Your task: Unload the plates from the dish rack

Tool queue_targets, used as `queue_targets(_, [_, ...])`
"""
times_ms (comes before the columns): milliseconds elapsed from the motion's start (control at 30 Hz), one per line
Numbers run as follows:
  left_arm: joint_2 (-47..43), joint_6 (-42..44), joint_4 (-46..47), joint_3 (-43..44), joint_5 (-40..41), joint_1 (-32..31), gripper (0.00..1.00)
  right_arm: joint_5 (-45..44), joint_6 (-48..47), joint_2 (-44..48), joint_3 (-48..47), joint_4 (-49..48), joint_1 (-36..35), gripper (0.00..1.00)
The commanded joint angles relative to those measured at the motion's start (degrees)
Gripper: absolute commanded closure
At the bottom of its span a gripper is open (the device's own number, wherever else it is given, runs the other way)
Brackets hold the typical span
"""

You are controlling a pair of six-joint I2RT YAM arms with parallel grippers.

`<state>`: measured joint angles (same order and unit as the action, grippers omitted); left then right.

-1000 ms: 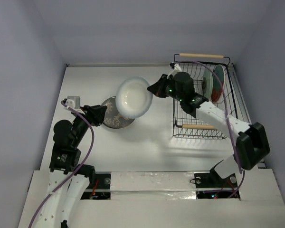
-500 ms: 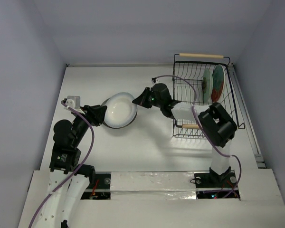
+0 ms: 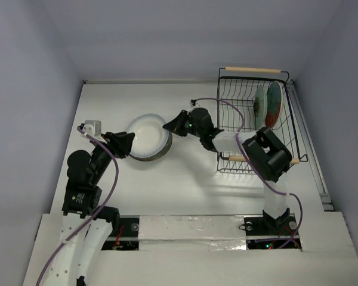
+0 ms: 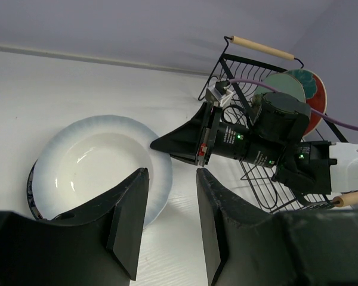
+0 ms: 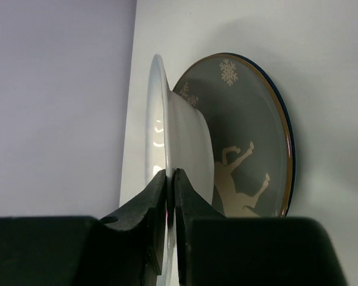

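My right gripper (image 3: 169,127) is shut on the rim of the white plate with a pale blue rim (image 3: 146,136), which it holds nearly flat over the dark grey deer plate (image 3: 160,153) on the table. The right wrist view shows the fingers (image 5: 170,173) pinching that rim, with the white plate (image 5: 185,131) close against the deer plate (image 5: 250,131). My left gripper (image 3: 128,145) is open and empty at the plates' left edge (image 4: 173,173). The mint green plate (image 3: 261,106) and the red-and-teal plate (image 3: 275,102) stand upright in the dish rack (image 3: 250,77).
The black wire rack stands at the back right, with wooden handles at its far (image 3: 253,70) and near (image 3: 250,158) ends. My right arm stretches from the rack's front left toward the stack. Walls enclose the table on three sides.
My right gripper has carried the white plate down and to the left, from tilted in the air to nearly flat over the deer plate. The left arm has not moved.
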<state>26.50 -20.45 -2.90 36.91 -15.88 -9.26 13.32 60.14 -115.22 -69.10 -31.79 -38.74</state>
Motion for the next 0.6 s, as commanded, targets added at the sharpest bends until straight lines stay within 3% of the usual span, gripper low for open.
queue_targets(0, [-0.1,0.1,2.5,1.9,-0.6,0.3,0.65,0.1,2.3,0.4,-0.3,-10.8,-0.6,0.87])
queue_targets(267, [-0.1,0.1,2.4,1.9,-0.5,0.3,0.65,0.3,1.0,-0.4,-0.3,-8.4,-1.2,0.84])
queue_targets(500, [0.0,0.1,2.5,1.9,-0.6,0.3,0.65,-1.5,-1.9,-0.1,0.1,-2.8,-1.2,0.51])
queue_targets(567, [0.0,0.1,2.5,1.9,-0.6,0.3,0.65,-2.8,-2.8,0.6,0.4,-0.6,-1.2,0.48])
